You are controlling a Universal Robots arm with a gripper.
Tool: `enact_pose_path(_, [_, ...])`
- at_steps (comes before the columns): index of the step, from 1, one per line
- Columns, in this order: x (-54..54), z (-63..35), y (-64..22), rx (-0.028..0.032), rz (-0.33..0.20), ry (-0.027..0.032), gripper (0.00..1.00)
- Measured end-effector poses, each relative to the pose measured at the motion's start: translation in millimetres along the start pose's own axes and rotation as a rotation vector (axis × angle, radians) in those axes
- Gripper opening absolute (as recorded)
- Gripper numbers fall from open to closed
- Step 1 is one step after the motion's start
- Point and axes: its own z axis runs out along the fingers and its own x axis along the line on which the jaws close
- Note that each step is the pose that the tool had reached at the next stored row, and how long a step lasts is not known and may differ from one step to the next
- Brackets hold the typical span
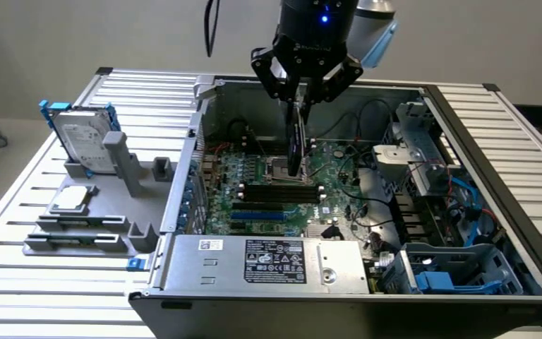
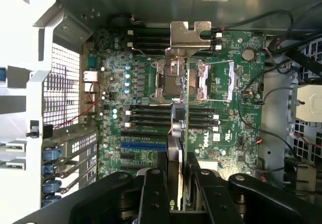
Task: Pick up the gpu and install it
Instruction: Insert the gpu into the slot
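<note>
gripper (image 1: 304,86): clamped on gpu (image 1: 296,141) top edge
gpu: upright, edge-down over motherboard (image 1: 252,176), likely for slot entry

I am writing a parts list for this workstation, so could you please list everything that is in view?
table: one, silver slats, under everything
computer case: one, black, open, on the table
motherboard: one, green, inside the case
power supply: one, silver, inside the case, nearest the exterior camera
fixture: one, grey, on the table at the exterior view's left of the case
hard drive: one, silver with blue rails, upright on the fixture
gpu: one, green and black, hanging upright over the motherboard
robot arm: one, black, above the case, jaws shut on the gpu
</note>
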Motion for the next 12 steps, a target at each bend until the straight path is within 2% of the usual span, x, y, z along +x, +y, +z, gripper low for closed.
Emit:
enact_pose_path(7, [-0.2, 0.0, 0.0, 0.0004, -0.004, 0.0003, 0.26])
enact_pose_path(12, [-0.4, 0.9, 0.0, 0.0037, -0.076, -0.0008, 0.26])
